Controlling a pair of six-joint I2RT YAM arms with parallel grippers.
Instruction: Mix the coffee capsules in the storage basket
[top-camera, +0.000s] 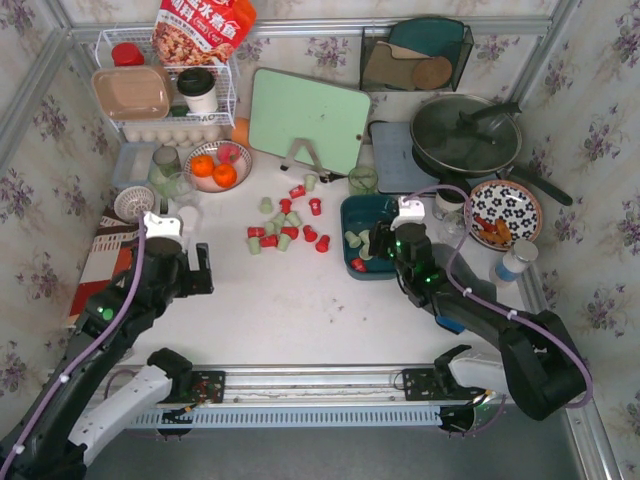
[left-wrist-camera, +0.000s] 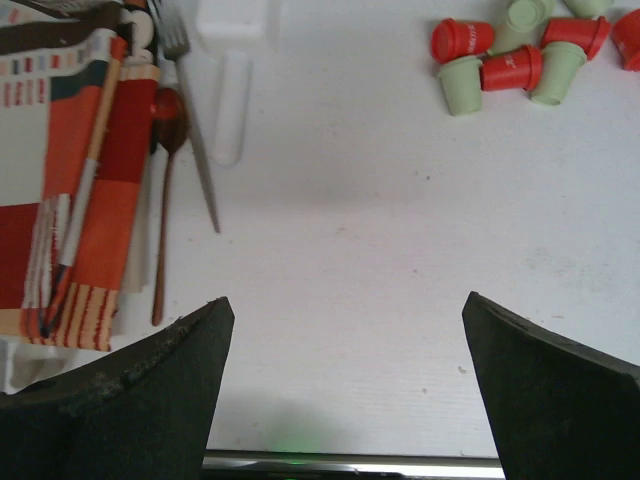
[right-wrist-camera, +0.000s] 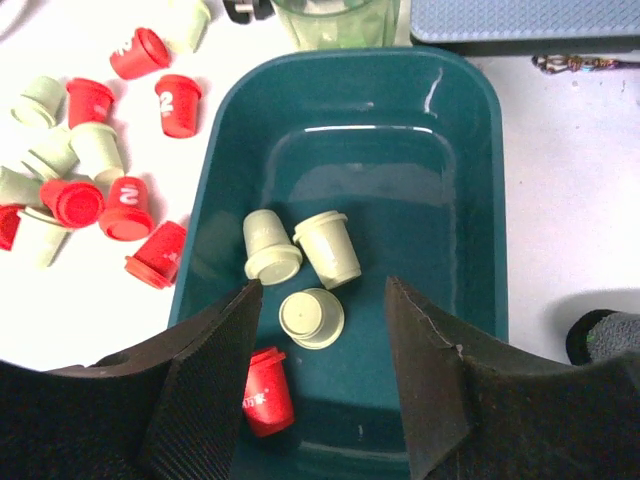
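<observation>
The right gripper (right-wrist-camera: 322, 288) hangs over the near end of the teal basket (right-wrist-camera: 470, 200), jaws partly apart, holding nothing. Three pale green capsules (right-wrist-camera: 322, 248) and one red capsule (right-wrist-camera: 265, 392) lie inside. More capsules (top-camera: 285, 225) lie scattered to the left of it. The left gripper (left-wrist-camera: 345, 305) is wide open and empty, over the table (left-wrist-camera: 350, 220).

Basket (right-wrist-camera: 470, 150) holds three green capsules (right-wrist-camera: 328, 248), one red capsule (right-wrist-camera: 265, 392).
</observation>
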